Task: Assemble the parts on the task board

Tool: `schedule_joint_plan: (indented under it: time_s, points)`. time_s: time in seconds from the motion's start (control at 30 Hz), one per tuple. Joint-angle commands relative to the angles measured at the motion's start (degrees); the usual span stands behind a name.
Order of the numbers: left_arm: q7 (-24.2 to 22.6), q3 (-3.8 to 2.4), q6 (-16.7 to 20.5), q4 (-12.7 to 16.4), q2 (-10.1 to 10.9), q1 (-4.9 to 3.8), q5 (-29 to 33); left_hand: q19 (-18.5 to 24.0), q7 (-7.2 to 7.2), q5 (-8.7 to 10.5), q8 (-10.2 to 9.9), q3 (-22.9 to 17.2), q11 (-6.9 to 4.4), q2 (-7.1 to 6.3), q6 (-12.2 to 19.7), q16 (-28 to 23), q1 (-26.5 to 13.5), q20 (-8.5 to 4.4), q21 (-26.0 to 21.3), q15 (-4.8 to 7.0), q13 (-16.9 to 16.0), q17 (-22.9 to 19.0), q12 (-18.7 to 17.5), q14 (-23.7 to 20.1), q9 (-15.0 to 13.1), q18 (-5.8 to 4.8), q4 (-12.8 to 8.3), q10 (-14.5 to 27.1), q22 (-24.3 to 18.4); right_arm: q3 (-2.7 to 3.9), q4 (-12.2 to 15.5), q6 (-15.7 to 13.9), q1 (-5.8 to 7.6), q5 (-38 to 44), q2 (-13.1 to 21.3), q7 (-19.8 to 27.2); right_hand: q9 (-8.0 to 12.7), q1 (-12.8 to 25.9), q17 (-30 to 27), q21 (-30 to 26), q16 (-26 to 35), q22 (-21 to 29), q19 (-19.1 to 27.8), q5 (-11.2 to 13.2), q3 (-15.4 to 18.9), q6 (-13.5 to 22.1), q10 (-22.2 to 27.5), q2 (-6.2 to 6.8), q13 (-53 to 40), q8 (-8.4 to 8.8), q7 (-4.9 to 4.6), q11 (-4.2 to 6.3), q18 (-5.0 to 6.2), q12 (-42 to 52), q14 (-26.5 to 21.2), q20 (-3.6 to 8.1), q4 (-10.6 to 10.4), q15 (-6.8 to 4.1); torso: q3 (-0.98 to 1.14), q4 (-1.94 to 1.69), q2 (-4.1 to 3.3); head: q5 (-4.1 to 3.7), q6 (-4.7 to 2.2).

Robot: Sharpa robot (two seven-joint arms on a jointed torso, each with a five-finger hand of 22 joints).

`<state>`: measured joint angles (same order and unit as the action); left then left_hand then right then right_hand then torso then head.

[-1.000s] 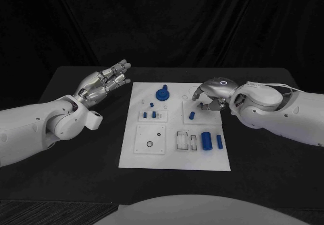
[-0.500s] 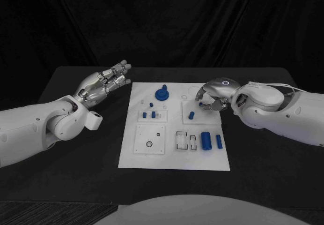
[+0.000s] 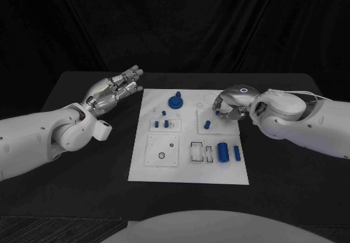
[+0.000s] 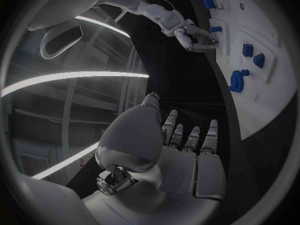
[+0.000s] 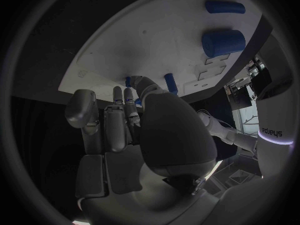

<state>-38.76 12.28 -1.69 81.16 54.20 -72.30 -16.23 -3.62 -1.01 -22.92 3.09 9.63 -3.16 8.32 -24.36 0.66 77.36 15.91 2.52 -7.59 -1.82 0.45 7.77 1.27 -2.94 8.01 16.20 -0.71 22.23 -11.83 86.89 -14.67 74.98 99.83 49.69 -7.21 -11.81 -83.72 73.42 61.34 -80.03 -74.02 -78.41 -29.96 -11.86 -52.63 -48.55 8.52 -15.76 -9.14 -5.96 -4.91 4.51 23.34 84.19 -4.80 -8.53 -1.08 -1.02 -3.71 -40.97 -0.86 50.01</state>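
Note:
The white task board [image 3: 189,162] lies in the middle of the black table. A blue gear part [image 3: 175,101] stands near its far edge, and a short blue peg [image 3: 207,124] stands right of centre. Two blue cylinders [image 3: 222,152] lie near the right edge, big in the right wrist view [image 5: 223,42]. My right hand [image 3: 229,106] hangs low over the board's far right corner with its fingers curled down. Its thumb and fingertips are parted around a small blue part [image 5: 128,81]. My left hand [image 3: 113,91] is raised left of the board, fingers spread, holding nothing [image 4: 181,150].
Two small blue pieces [image 3: 162,123] sit in a holder left of the peg. A square plate with a hole [image 3: 163,151] and rectangular slots [image 3: 198,152] take up the board's near half. Bare black table surrounds the board.
My right hand has shifted slightly to the right and toward me over the board's far corner. The left hand and the parts on the board have not moved.

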Motion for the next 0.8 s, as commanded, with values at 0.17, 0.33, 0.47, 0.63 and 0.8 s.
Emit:
schedule_joint_plan:
  time_s: [0.17, 0.33, 0.47, 0.63, 0.8]
  points:
    - [-12.24, -0.06, -0.90, -0.17, -0.22, 0.13, 0.44, -0.19, 0.40, -0.99, -0.77, 2.36, 0.23, 0.06, 0.16, 0.26, 0.93, 0.59, -0.23, -0.31, 0.46, 0.16, 1.17, 0.55, 0.54, 2.19, 0.25, 0.24, -0.62, 0.03, -0.29, -0.02, -0.27, 0.65, -0.14, -1.00, 0.09, 2.54, -0.31, -0.71, 0.45, -8.40, -0.28, -0.90, -1.46, -0.72, -1.90, 0.26, -0.03, 0.82, -0.35, 0.38, 1.21, 2.06, 0.60, -0.16, 0.35, 0.00, -0.03, -0.01, 0.00, -0.21, -0.01]
    - [-12.02, -0.05, -0.85, -0.27, -0.38, 0.18, 0.44, -0.27, 0.63, -1.54, -0.75, 2.24, 0.54, 0.32, 0.13, 0.36, 1.82, 0.70, -0.21, -0.61, 0.45, 0.20, 1.34, 0.67, 0.53, 2.14, 0.11, 0.23, -0.70, 0.03, -0.62, -0.28, -0.38, 0.65, -0.37, -0.76, -0.32, 2.33, -0.12, -0.40, 0.30, -8.48, -0.43, -0.80, -2.03, -1.80, -2.43, 0.03, -0.18, 0.30, -0.52, 0.56, 1.17, 2.45, 0.71, -0.17, 0.71, -0.04, -0.05, -0.01, 0.02, -0.22, -0.01]
    - [-11.88, -0.05, -0.76, -0.33, -0.42, 0.21, 0.44, -0.38, 0.76, -2.34, -0.74, 2.19, 0.69, 0.46, 0.07, 0.50, 2.60, 0.76, -0.19, -0.79, 0.43, 0.25, 1.49, 0.85, 0.52, 2.07, 0.03, 0.23, -0.77, 0.03, -0.82, -0.52, -0.51, 0.65, -0.56, -0.52, -0.61, 2.32, -0.05, -0.23, 0.23, -8.52, -0.52, -0.72, -2.34, -2.41, -2.84, -0.06, -0.25, 0.01, -0.65, 0.68, 1.14, 2.67, 0.76, -0.15, 0.89, -0.04, -0.06, 0.01, 0.06, -0.22, -0.01]
    - [-11.67, -0.05, -0.66, -0.40, -0.44, 0.25, 0.44, -0.50, 0.88, -2.94, -0.72, 2.09, 0.85, 0.63, -0.01, 0.66, 3.23, 0.79, -0.15, -0.99, 0.42, 0.31, 1.63, 1.06, 0.50, 2.02, -0.07, 0.22, -0.75, 0.03, -1.06, -0.78, -0.64, 0.65, -0.81, -0.15, -0.93, 2.24, 0.12, 0.08, 0.10, -8.60, -0.67, -0.65, -2.72, -3.03, -3.44, -0.22, -0.31, -0.29, -0.79, 0.80, 1.07, 2.92, 0.86, -0.19, 1.13, 0.02, -0.06, 0.00, 0.03, -0.21, -0.01]
    - [-11.54, -0.05, -0.51, -0.46, -0.50, 0.33, 0.44, -0.76, 1.18, -3.42, -0.67, 2.07, 1.15, 0.70, -0.35, 0.97, 3.83, 0.84, -0.06, -1.33, 0.38, 0.42, 1.89, 1.48, 0.46, 1.97, -0.14, 0.18, -0.45, 0.03, -1.38, -0.81, -0.73, 0.65, -1.04, 0.26, -1.46, 1.79, -0.02, 0.14, 0.17, -8.61, -0.72, -0.46, -3.43, -4.02, -4.00, -0.61, -0.24, -0.80, -0.90, 0.91, 1.08, 2.97, 0.85, -0.18, 1.68, -0.01, -0.06, -0.01, 0.04, -0.21, -0.01]
